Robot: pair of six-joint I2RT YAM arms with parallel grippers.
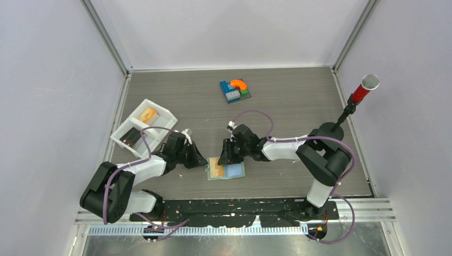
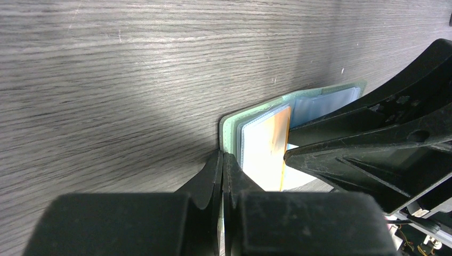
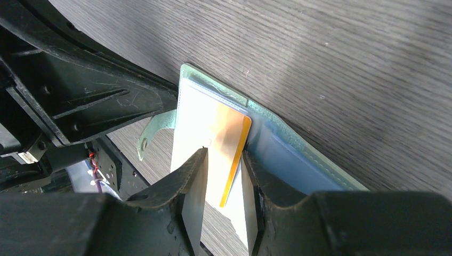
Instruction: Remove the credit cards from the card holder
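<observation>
The holder (image 1: 226, 172) lies open on the worktop (image 1: 298, 106), near the front edge and between the two hands; its grey-green cover is down and the pale blue sleeves (image 3: 290, 154) face up. An orange card (image 3: 229, 133) sits in the left half of the holder, partly under a shiny sleeve page; its lower end sticks out of the page.

The left hand (image 2: 223, 156) is low at the left edge of the holder; its fingers are pressed together, and their tip meets the rim of the cover. If something thin is caught between them, I cannot tell. The tab (image 3: 154, 128) of the holder hangs free over the worktop, just beside this hand.

The right hand (image 3: 225, 154) comes from the other side and stands over the orange card; its fingers are a little spread, one finger over the face of the card and the other just beside the card's long edge. They do not look closed on the card.

The white tray (image 1: 162, 108) stands to the far left, well apart from the holder; a second orange card (image 1: 148, 114) lies in its far compartment and a dark card (image 1: 130, 140) in the near one. The blocks (image 1: 235, 89) lie far back on the worktop; a red microphone (image 1: 365, 89) stands at the right.
</observation>
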